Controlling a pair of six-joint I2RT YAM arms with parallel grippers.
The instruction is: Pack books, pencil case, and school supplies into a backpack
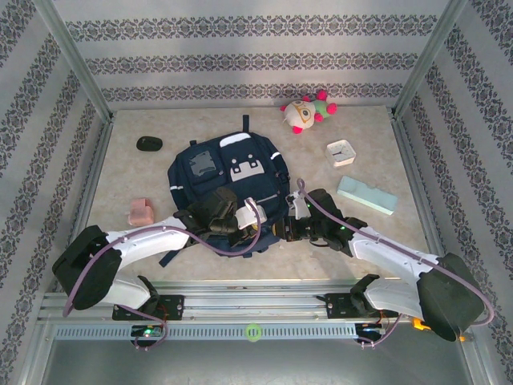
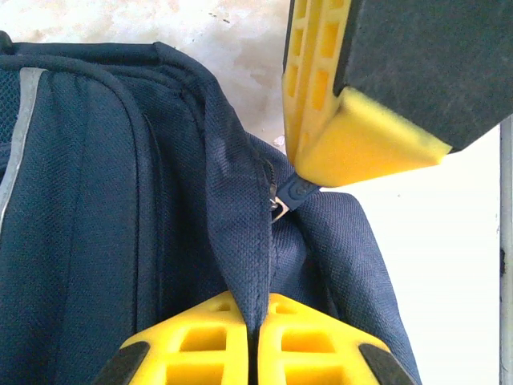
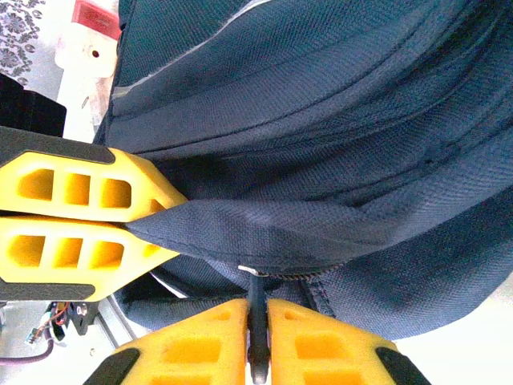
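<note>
Left gripper [image 2: 256, 321] clamped on a fold of backpack [image 1: 228, 172] fabric beside the zip | right gripper [image 3: 258, 321] pinching the zipper pull [image 3: 255, 290] | backpack flat between both arms | step: opening the compartment | next: probably draw pull along its track, left anchoring fabric

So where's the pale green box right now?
In the overhead view the pencil case lies on the right side, right of the backpack, just below the white clock.
</note>
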